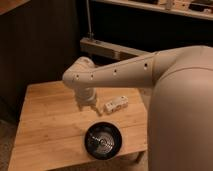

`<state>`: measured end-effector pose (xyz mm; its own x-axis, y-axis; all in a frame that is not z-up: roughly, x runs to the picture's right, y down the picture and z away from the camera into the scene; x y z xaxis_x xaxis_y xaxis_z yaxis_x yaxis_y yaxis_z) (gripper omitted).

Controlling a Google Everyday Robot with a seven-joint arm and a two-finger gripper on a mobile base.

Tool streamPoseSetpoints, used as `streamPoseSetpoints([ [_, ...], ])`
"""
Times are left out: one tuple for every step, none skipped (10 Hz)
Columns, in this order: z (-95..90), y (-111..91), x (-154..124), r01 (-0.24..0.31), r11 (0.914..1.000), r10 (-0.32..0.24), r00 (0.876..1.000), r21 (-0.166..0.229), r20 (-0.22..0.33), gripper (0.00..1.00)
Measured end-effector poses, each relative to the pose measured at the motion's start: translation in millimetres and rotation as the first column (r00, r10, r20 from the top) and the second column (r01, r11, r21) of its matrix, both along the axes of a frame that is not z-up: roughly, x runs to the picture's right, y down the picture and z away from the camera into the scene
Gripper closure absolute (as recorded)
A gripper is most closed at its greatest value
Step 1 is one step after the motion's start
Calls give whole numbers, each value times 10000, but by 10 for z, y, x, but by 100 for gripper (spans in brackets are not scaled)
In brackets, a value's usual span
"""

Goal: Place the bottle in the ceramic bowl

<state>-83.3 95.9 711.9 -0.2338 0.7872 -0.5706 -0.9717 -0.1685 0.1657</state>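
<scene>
Your colour notes: small white oblong plastic bottle (115,104), faint darker marks on side. Round glossy black ceramic bowl (88,143), shiny pale concentric rings inside. Light honey-toned wooden table (45,125), faint plank seams. Cream-white robot arm (120,71), row of dark dots. Off-white two-finger gripper (87,108) over table, just beside bottle, jaws apart. Background dark brown.

Robot arm (120,70): off-white smooth shell, tapered tube w/ row of small dark holes along side, rounded elbow jt, bulky cream body casing (185,115); claw (88,109) same white, 2 short fingers apart, over worktop (45,125).
</scene>
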Motion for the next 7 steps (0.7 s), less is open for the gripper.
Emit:
streamPoseSetpoints([
  [0, 0, 1, -1, 10000, 1, 10000, 0, 0, 35],
  [-3, -14, 4, 57, 10000, -58, 9999, 34, 109, 35],
  [0, -39, -10, 115, 9999, -118, 9994, 121, 310, 35],
  [18, -145, -46, 347, 9987, -374, 9966, 379, 737, 35],
  [60, -281, -84, 571, 9961, -641, 9919, 666, 1092, 35],
  [89, -447, -129, 805, 9918, -954, 9832, 993, 1558, 35],
  [107, -539, -106, 945, 9888, -1147, 9765, 1159, 1825, 35],
])
